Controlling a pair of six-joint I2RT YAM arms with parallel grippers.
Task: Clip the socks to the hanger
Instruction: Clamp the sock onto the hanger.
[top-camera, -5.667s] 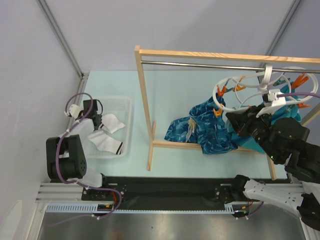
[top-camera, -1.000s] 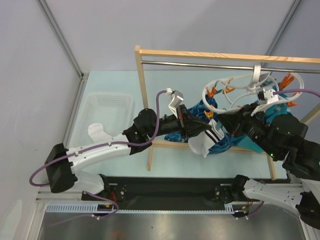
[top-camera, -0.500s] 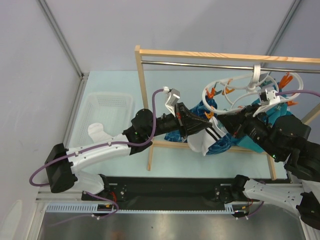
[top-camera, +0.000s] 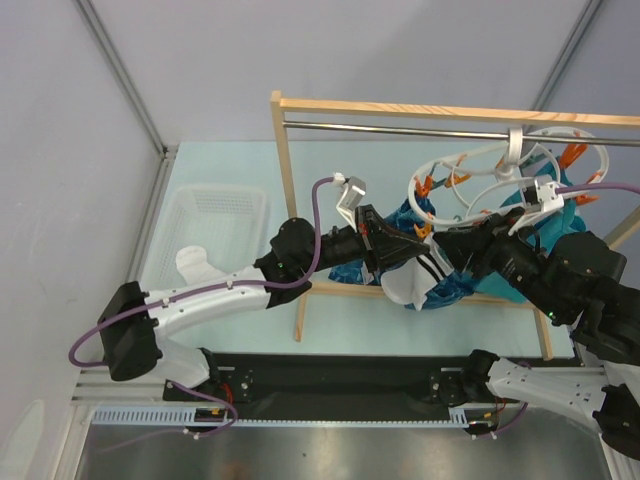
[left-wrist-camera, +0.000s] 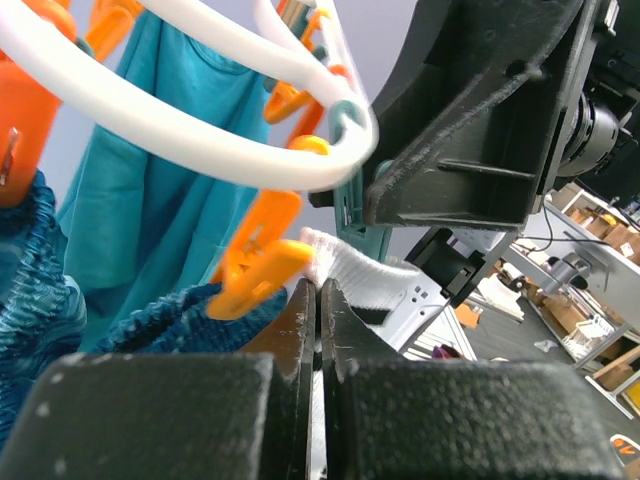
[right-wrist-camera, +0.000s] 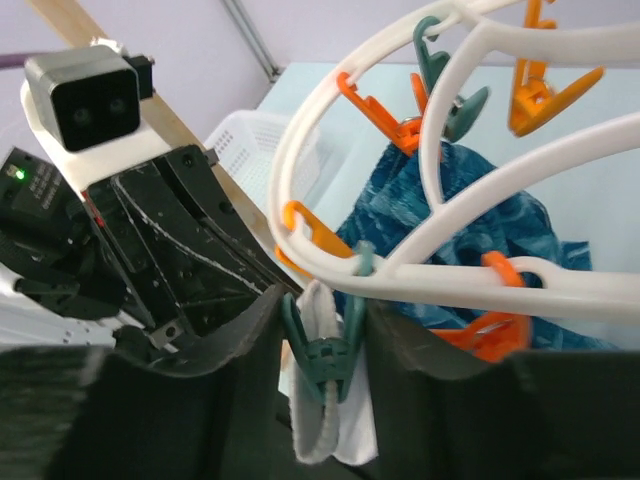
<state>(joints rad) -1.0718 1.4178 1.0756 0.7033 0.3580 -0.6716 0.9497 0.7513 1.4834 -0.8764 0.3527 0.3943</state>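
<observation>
Left gripper (left-wrist-camera: 318, 292): is pinching the first sock (top-camera: 408, 288), its fingers pressed flat together with the white fabric caught between them (no gap is showing in the wrist view).
Right gripper (right-wrist-camera: 322, 305): is standing with its fingers apart on either side of a teal clip (right-wrist-camera: 322, 360), close against the clip's arms; I cannot tell whether it is squeezing the clip or only flanking it.
First sock: is hanging beneath the near ring of the hanger (right-wrist-camera: 500, 285), between the two grippers. Its top edge is running up into the teal clip, and its black-striped cuff is showing in the overhead view. It is draping in front of the blue patterned cloth (right-wrist-camera: 400, 212).
Second sock (top-camera: 195, 265): is lying in the white basket (top-camera: 228, 203) at the left of the table, well apart from the hanger.
Hanger: is hanging by its white hook (top-camera: 513, 148) from the metal rail (top-camera: 400, 130) of the wooden rack (top-camera: 290, 220), with orange clips dangling around its rings.
Orange clip (left-wrist-camera: 255, 270): is hanging just beside the left gripper's fingertips, close to the sock's edge.
Teal garment (left-wrist-camera: 150, 220): is showing behind the rings in the left wrist view.
</observation>
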